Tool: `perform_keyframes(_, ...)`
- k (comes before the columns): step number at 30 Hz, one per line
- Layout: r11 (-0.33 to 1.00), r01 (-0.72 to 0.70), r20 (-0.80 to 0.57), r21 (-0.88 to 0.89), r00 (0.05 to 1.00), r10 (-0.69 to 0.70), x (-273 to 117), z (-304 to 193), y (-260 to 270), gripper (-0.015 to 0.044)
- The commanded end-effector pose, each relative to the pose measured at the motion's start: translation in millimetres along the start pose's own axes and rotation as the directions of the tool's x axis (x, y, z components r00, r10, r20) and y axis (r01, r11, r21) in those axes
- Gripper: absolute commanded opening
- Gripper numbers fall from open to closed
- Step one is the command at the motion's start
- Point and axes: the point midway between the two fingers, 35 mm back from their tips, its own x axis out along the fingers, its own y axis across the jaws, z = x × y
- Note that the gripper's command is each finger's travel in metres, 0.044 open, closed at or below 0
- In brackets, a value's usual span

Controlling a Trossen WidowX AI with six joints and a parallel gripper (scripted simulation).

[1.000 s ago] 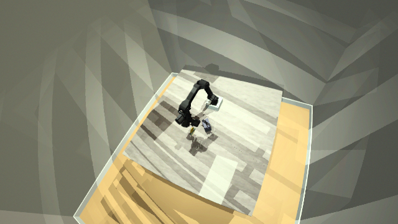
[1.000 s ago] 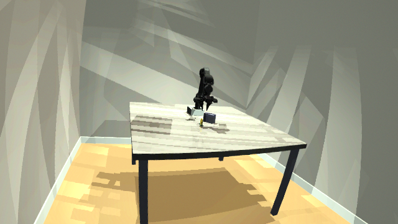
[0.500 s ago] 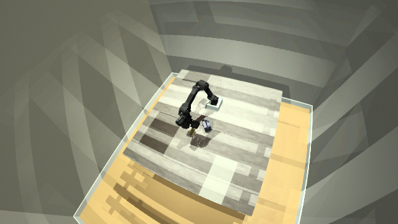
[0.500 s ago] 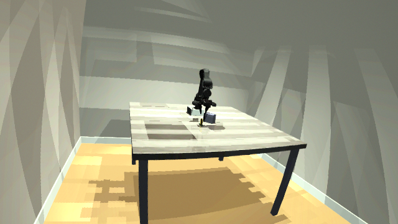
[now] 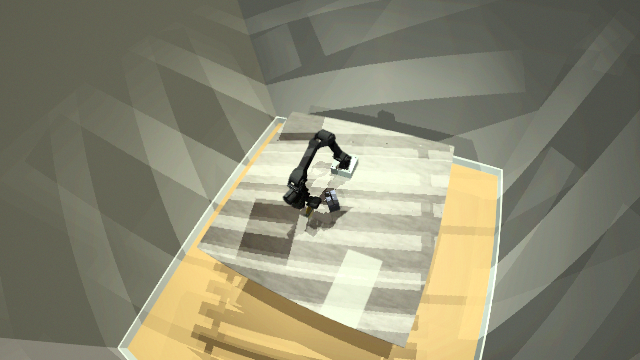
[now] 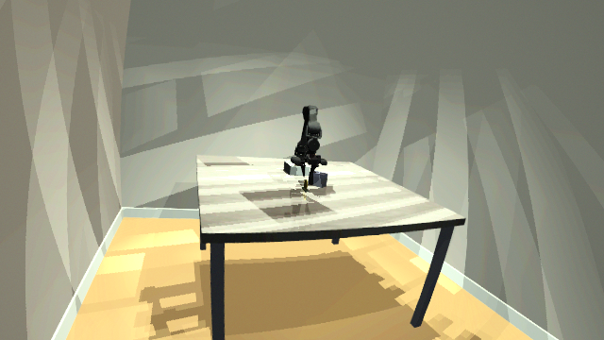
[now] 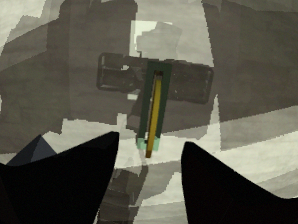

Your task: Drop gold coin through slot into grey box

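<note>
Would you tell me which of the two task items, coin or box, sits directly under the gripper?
The gold coin, upright in its green holder, lies between the open gripper fingers; the box sits aside.

A bare test room: one dark-legged table [image 6: 330,214] under the gripper [image 6: 306,185], yellow plank floor [image 6: 142,264] far below it (pale skirting all round), and grey patterned walls [image 6: 71,118] beyond.
</note>
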Motion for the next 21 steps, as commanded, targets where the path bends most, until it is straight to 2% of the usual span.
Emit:
perform_keyframes(1,1.0,0.004,-0.008,-0.003,1.0,-0.004,7,-2,-1,0.0161)
perform_keyframes(21,1.0,0.005,-0.01,-0.004,1.0,-0.005,40,-2,-1,0.0161)
